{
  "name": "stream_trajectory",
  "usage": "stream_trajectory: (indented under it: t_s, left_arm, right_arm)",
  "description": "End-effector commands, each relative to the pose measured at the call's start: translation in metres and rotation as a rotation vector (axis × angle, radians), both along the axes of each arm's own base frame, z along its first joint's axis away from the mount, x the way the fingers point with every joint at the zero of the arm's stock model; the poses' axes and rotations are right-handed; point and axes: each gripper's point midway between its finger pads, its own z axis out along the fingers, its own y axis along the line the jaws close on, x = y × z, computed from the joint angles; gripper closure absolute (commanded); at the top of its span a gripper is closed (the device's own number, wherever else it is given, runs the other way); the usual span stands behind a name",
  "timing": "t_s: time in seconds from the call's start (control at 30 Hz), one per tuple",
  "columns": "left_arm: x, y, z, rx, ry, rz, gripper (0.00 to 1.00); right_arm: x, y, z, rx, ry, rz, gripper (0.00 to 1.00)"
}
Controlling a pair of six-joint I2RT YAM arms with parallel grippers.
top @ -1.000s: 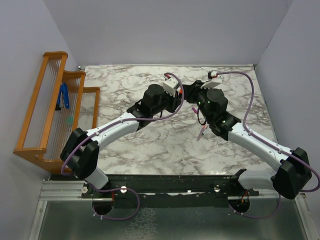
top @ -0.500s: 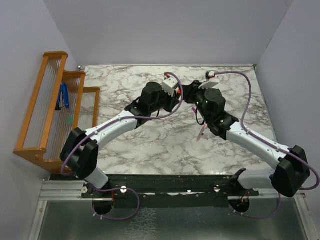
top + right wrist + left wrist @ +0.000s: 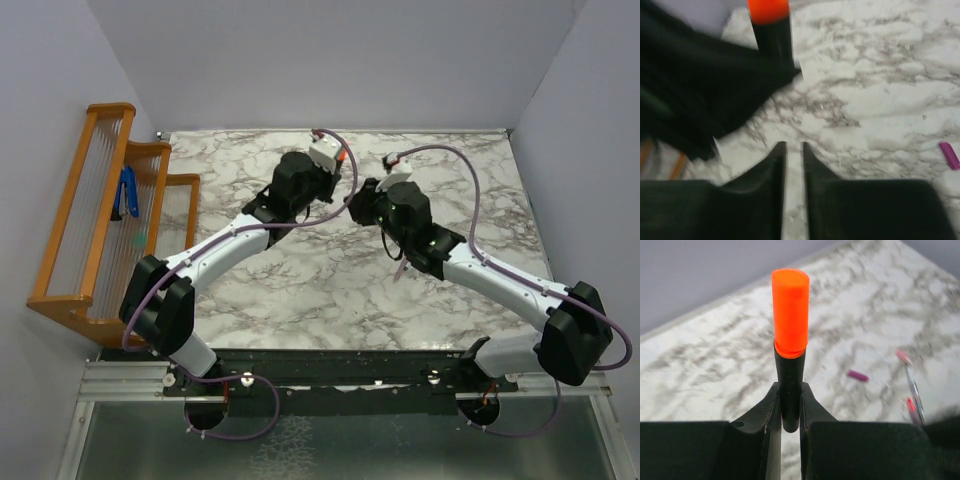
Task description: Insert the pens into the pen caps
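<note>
The left gripper [image 3: 789, 392] is clenched on the lower barrel of the black marker [image 3: 789, 367], which stands upright between the fingers with the orange cap [image 3: 790, 310] on its top end. The cap looks seated, though a thin orange lip shows at the seam, so it may not be fully home. If it is not, a tilt or quick swing of the wrist could shake it off. The grip is low on a smooth round barrel, so the marker could also pivot or slide if pressed from above.

The right gripper [image 3: 793, 150] holds nothing. Its fingers are parted by only a narrow slot, with bare marble showing between them. From its own camera the capped marker sits close by at 11 o'clock. In the top view the two wrists are near each other, toward 12 o'clock of the table [image 3: 300, 290]. A careless move apart could knock the marker or clash the wrists.

Further out, in the left wrist view, the magenta cap [image 3: 858, 375] lies on the marble at 3 o'clock of the marker. The thin pens [image 3: 912, 392] lie beyond it toward 4 o'clock, blurred, with a pink piece at their far end that could be a cap or a tip. These small things probably roll easily, so a gripper coming down off-centre would likely push them away.
</note>
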Motion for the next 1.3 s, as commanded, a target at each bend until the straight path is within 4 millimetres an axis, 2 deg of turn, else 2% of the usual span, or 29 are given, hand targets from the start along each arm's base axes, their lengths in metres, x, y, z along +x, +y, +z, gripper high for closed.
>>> stream_trajectory:
  t_s: [0.0,0.2,0.33,0.4,0.43,0.53,0.63,0.7,0.8,0.97,1.03,1.1,1.27]
  left_arm:
    - [0.046,0.038,0.103,-0.168,-0.251,0.219,1.0]
    - [0.046,0.035,0.106,-0.172,-0.258,0.202,1.0]
    - [0.041,0.035,0.098,-0.163,-0.246,0.182,1.0]
    - [0.038,0.036,0.094,-0.165,-0.234,0.164,1.0]
    - [0.036,0.036,0.093,-0.172,-0.226,0.14,1.0]
    - [0.024,0.034,0.086,-0.195,-0.193,0.034,1.0]
    - [0.004,0.03,0.081,-0.215,-0.158,-0.12,1.0]
    - [-0.009,0.031,0.079,-0.223,-0.143,-0.206,1.0]
    - [-0.03,0.032,0.079,-0.229,-0.116,-0.326,1.0]
    - [-0.065,0.024,0.081,-0.238,-0.06,-0.534,1.0]
    - [-0.079,0.019,0.081,-0.249,-0.035,-0.621,1.0]
    - [-0.088,0.015,0.08,-0.259,-0.009,-0.68,1.0]
    - [-0.095,0.014,0.073,-0.255,0.018,-0.724,1.0]
  right_arm:
    - [-0.042,0.013,-0.079,-0.181,0.219,0.157,0.99]
    - [-0.044,0.012,-0.082,-0.178,0.225,0.15,1.0]
    - [-0.039,0.0,-0.073,-0.162,0.198,0.077,1.0]
    - [-0.036,-0.009,-0.062,-0.172,0.167,0.036,0.97]
    - [-0.034,-0.014,-0.055,-0.18,0.145,0.021,0.92]
    - [-0.032,-0.023,-0.032,-0.216,0.052,0.048,0.66]
    - [-0.028,-0.031,0.003,-0.159,-0.091,0.128,0.36]
    - [-0.027,-0.034,0.026,-0.098,-0.181,0.238,0.27]
    - [-0.027,-0.033,0.049,-0.06,-0.266,0.392,0.24]
    - [-0.046,-0.003,0.08,-0.005,-0.379,0.732,0.25]
    - [-0.052,0.008,0.09,0.015,-0.404,0.839,0.29]
    - [-0.054,0.015,0.1,0.035,-0.434,0.899,0.32]
    - [-0.052,0.017,0.124,0.031,-0.511,0.912,0.38]
